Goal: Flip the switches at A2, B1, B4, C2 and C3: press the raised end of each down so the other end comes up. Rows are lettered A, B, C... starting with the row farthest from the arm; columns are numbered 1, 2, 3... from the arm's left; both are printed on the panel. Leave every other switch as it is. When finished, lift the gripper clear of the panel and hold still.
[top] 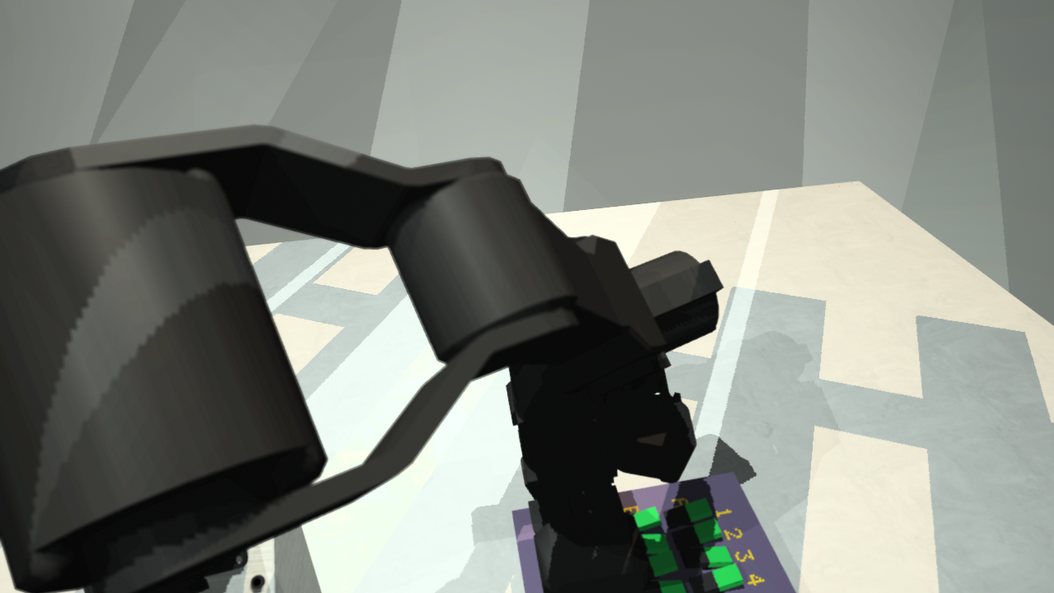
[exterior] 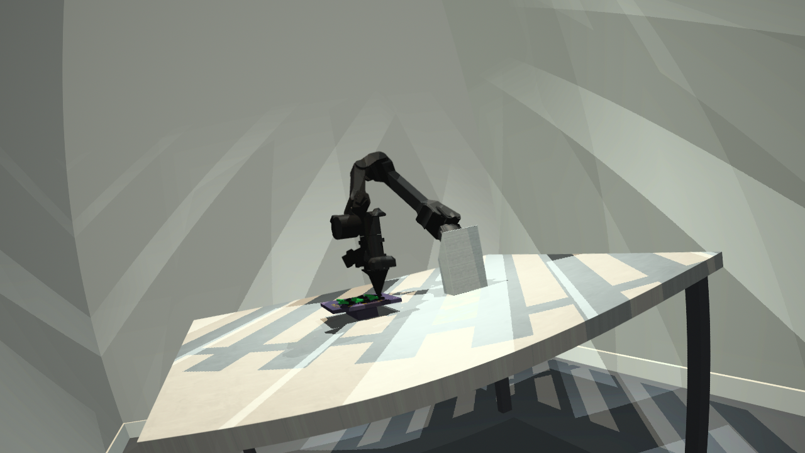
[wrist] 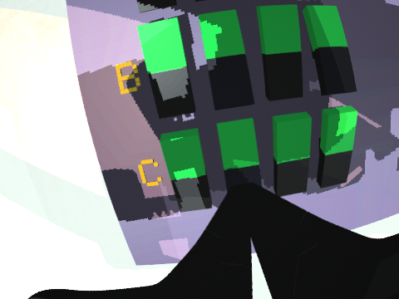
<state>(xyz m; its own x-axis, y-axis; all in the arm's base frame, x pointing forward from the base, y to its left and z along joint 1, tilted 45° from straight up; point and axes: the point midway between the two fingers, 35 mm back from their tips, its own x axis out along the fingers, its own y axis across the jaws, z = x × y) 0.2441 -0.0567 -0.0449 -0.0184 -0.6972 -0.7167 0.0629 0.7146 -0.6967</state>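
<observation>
Pressing toward the near row of the purple switch panel (wrist: 100,116), our gripper (wrist: 252,227) hangs with its fingers drawn tightly together, holding nothing, the closed tip serving as a single poking point. In the wrist view that tip sits at the dark near end of switch C2 (wrist: 239,146), with C3 (wrist: 292,149) just beside it to the right and C1 (wrist: 185,166) to the left. We judge C2 to be the switch in hand. The relation that matters: each rocker's long axis runs away from the arm, green half toward row A, dark half toward us, and the tip lies over the dark half.

Whether the tip is touching C2 we cannot tell; its own black bulk hides the contact. Which end of C2 stands raised is also hard to read. Row A is cut off at the top edge of the wrist view, so A2 shows only in part. In the top view the arm covers most of the panel, and from the exterior camera the panel, lying on the table (exterior: 563,315), is too small to read.
</observation>
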